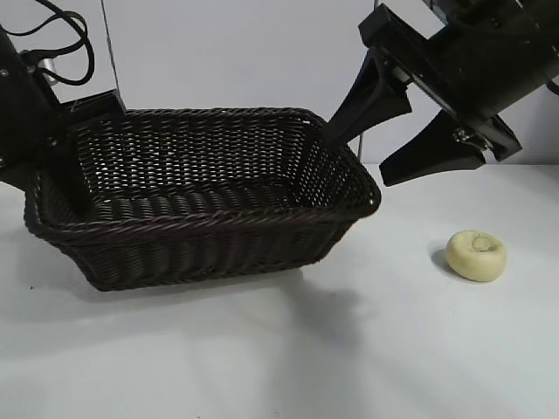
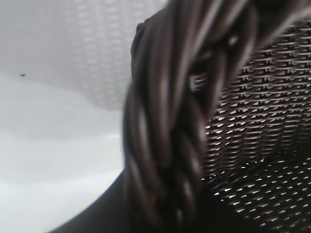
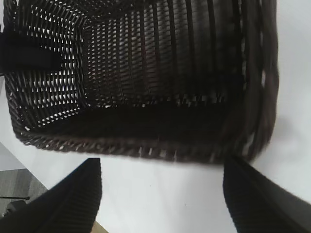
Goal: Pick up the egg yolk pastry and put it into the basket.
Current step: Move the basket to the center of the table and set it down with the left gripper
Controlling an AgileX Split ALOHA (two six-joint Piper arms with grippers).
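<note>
Pick not begun: egg yolk pastry [image 1: 476, 255] on bench [image 1: 262, 349], right gripper [image 1: 397, 131] fingers spread by basket's right end; left gripper [image 1: 83, 118] pinching basket [image 1: 210, 240] rim; next: descend on pastry

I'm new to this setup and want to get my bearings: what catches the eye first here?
The big dark wicker basket fills the left of the table, tipped up, its left rim gripped by the left hand. The small yellow egg yolk pastry sits alone on the table at right. The right hand hangs open by the basket's right end.

No legible text, label, brand, number or sign appears on any surface (basket [image 1: 201, 205], pastry [image 1: 476, 255] and arms alike bear none).
</note>
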